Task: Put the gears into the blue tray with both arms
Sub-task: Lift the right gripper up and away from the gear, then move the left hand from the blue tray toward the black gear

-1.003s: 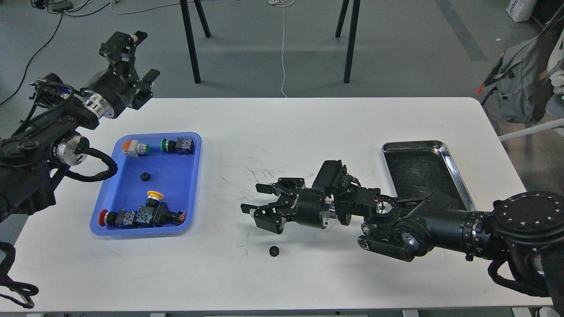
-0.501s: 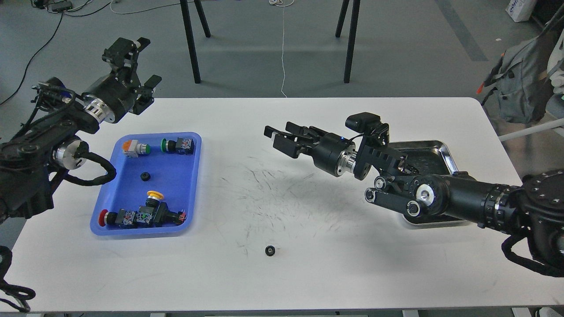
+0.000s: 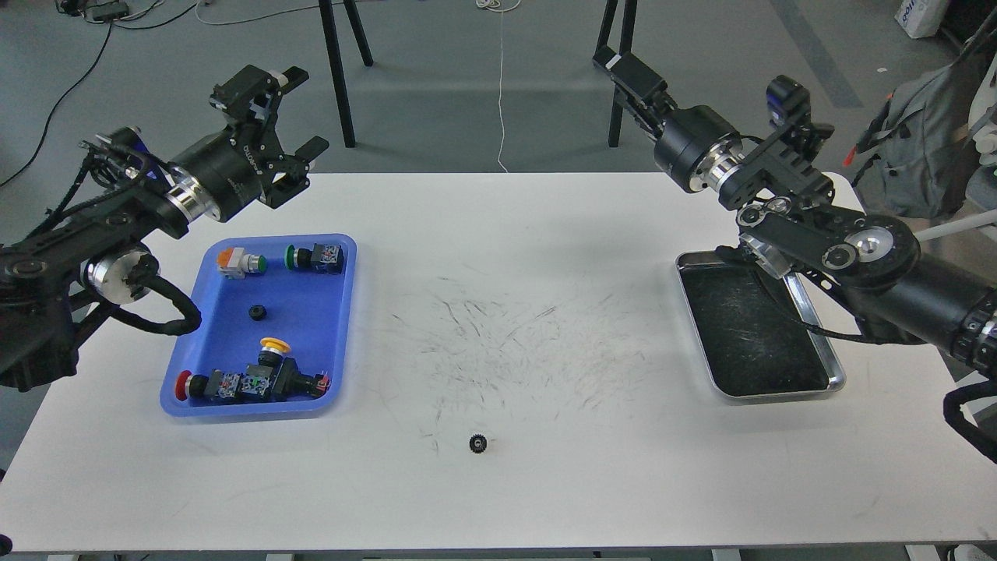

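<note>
One small black gear (image 3: 257, 312) lies in the middle of the blue tray (image 3: 315, 335) at the table's left. A second gear (image 3: 478, 443) lies flat on the white table near the front edge, about midway across, with nothing touching it. My left gripper (image 3: 284, 117) hangs above the table's far left edge, behind the tray, open and empty. My right gripper (image 3: 619, 66) is raised high beyond the far edge of the table at the right, far from both gears. It shows as one dark bar, so its fingers cannot be told apart.
Several push-button switches (image 3: 249, 383) with coloured caps lie in the blue tray around the gear. A steel tray (image 3: 833, 366) with a dark scratched bottom sits at the right under my right arm. Black chair legs (image 3: 339, 78) stand behind the table.
My right arm rose from low over the table near the loose gear and swung back to the far right, empty. The left gripper shifted a little to the right. Both gears stayed put.
</note>
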